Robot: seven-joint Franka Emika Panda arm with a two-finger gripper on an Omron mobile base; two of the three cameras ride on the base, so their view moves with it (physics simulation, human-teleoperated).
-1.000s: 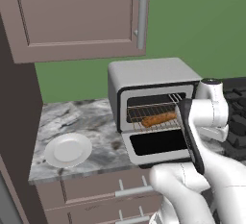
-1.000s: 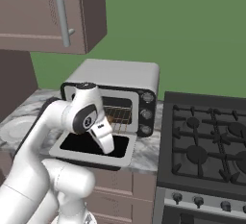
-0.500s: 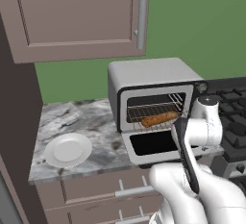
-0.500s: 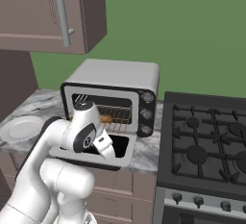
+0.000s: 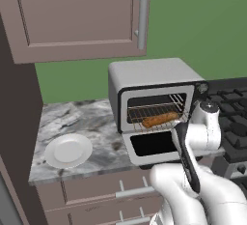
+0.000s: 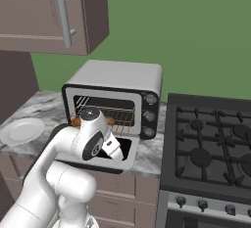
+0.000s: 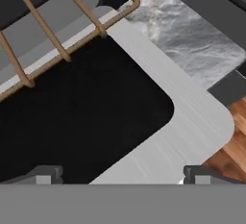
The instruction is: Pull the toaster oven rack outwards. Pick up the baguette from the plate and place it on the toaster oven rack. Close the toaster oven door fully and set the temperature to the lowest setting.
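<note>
Baguette (image 5: 159, 119) is lying crusty and orange-brown on the toaster oven rack (image 5: 155, 113), inside the toaster oven (image 5: 154, 91), while the plate (image 5: 68, 150) is sitting bare and white on the marbled counter to the left of the oven. Seen from the left base, the arm is dropping away: a second ago its wrist was covering the oven's right edge, and now it is hanging lower, in front of the toaster oven door (image 5: 152, 145), which is lying flat open. I am taking that to mean the placing is done and the door is next.

From the right base, the oven is showing a brushed silver box, a black frame and a dark strip of three round knobs (image 6: 149, 116); the white wrist is now sitting low over the dropped door (image 6: 123, 149).

From the hand, the gripper (image 7: 120, 174) is hovering spread wide and empty above the oven door (image 7: 158, 136), its dark glass pane smooth, its silver frame rounded at the corner. Thin wire bars of the rack (image 7: 62, 31) are crossing toward the oven mouth.
</note>
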